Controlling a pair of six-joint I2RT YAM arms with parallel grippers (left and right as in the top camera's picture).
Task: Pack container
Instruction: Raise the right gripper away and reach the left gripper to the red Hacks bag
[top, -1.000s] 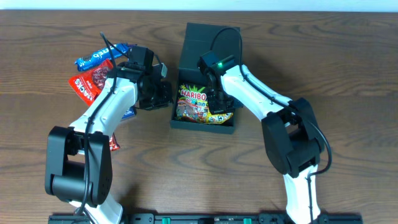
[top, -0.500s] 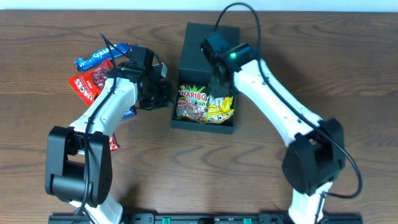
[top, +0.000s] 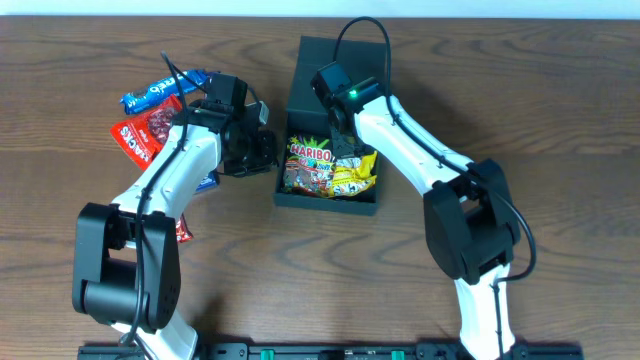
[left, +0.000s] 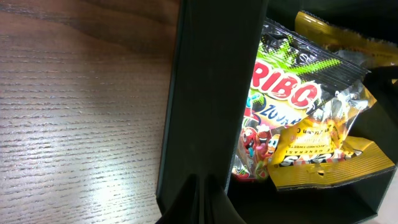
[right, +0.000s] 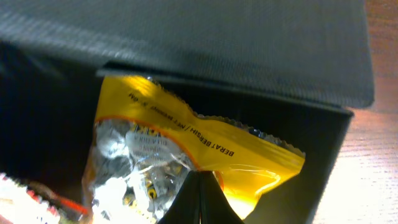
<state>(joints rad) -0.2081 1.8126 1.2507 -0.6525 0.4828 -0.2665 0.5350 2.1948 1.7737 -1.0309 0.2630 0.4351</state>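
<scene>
The container (top: 291, 95) is a dark box in the middle of the table, with its flap lid (top: 340, 55) open at the back. A Haribo packet (top: 309, 164) and a yellow packet (top: 355, 178) lie inside; both show in the left wrist view (left: 283, 93), (left: 323, 158). My left gripper (top: 268, 152) is shut and empty by the container's left wall (left: 205, 93). My right gripper (top: 343, 148) is inside the box, shut, its tips (right: 200, 182) against the yellow packet (right: 236, 149).
A blue packet (top: 160, 92) and a red packet (top: 143, 132) lie at the left of the table. More packets peek out under my left arm (top: 207, 183) and near its base (top: 184, 232). The wooden table (top: 560, 120) runs to the right.
My right arm swung outward and back. Its gripper moved from deep in the box toward the lid side. The yellow packet shifted slightly. My left arm has not moved.
</scene>
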